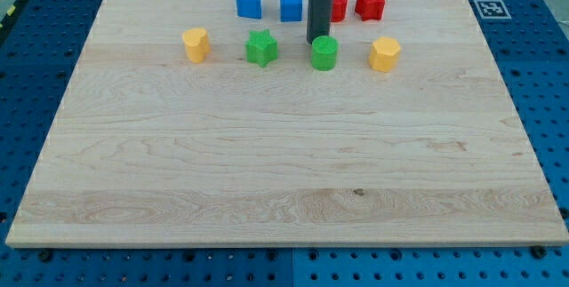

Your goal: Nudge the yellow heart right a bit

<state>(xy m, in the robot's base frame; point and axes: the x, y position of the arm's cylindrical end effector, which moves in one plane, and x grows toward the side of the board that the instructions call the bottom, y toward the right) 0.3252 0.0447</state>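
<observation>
A yellow block that looks like a heart (196, 44) lies at the upper left of the wooden board (284, 163). My tip (317, 41) is far to its right, touching or just above the top-left edge of the green cylinder (324, 53). The green star (261, 48) lies between the heart and my tip. A second yellow block, roughly pentagonal (385, 54), lies to the right of the green cylinder.
Along the view's top sit a blue house-shaped block (250, 3), a blue cube (291, 5), a red block (340, 5) partly hidden behind the rod, and a red star (371, 3). A marker tag (488, 7) sits off the board's top right corner.
</observation>
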